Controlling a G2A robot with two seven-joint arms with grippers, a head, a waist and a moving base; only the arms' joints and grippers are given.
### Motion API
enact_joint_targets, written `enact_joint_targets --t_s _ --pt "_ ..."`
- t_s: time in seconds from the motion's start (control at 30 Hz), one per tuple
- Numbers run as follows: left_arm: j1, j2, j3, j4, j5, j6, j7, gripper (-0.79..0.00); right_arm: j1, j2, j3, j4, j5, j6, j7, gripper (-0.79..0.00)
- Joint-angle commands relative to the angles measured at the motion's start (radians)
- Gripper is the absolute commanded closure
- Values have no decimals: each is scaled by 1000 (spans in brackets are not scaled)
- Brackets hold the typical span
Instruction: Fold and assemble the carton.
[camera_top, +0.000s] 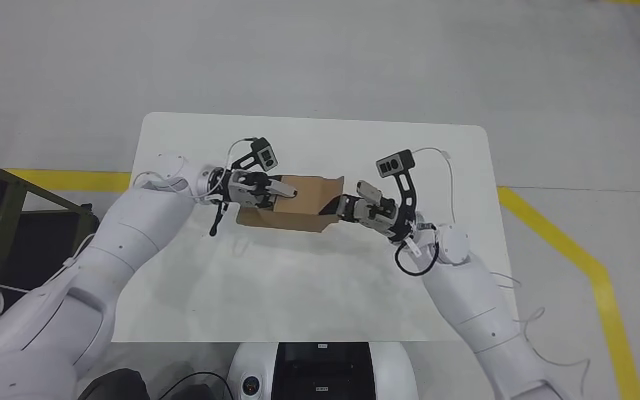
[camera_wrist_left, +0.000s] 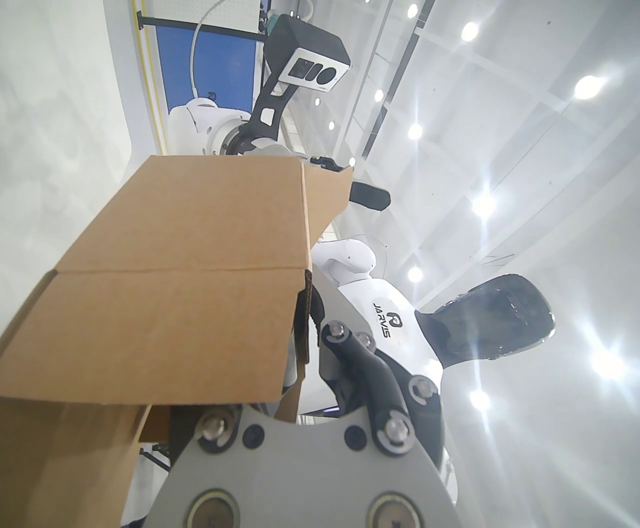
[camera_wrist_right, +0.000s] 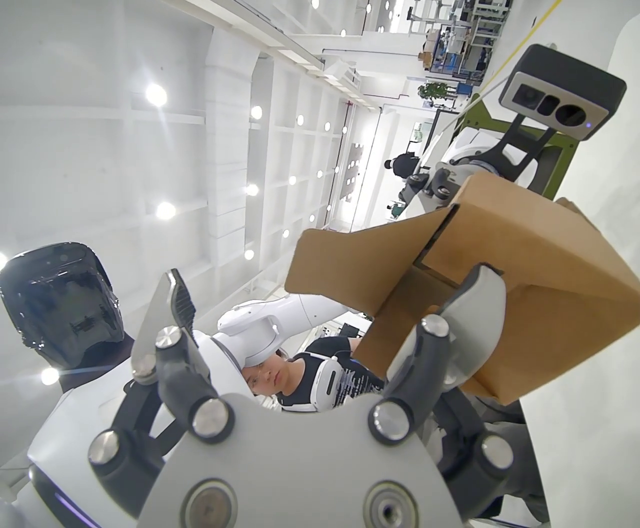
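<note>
My top camera sits above my arms and looks straight down on the white bench (camera_top: 300, 290) from well off, taking in its whole top. Each wrist camera rides close on its wrist and tilts up toward the ceiling lights (camera_wrist_left: 587, 87). The left one faces along the carton (camera_wrist_left: 175, 280) to the right arm's camera (camera_wrist_left: 312, 60). The right one faces back at the left arm's camera (camera_wrist_right: 562, 97). All three views share the carton.
</note>
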Motion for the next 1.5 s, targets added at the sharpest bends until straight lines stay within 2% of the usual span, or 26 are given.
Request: enact_joint_targets --t_s 0.0,0.27,0.63,0.87,1.47 --pt "2 1 -1 0 -1 2 0 0 1 -1 -1 3 4 4 2 -785" --pt "5 6 -1 -7 -5 1 0 0 9 -4 -7 17 19 15 12 -785" --pt "3 11 -23 66 7 -11 0 0 -35 22 106 -49 -7 27 -2 -785" --pt "2 1 -36 71 3 -13 0 0 -62 19 69 -95 -18 53 -9 -785" --pt "19 -5 -55 25 15 4 0 0 -33 13 41 -64 -88 23 -58 -785"
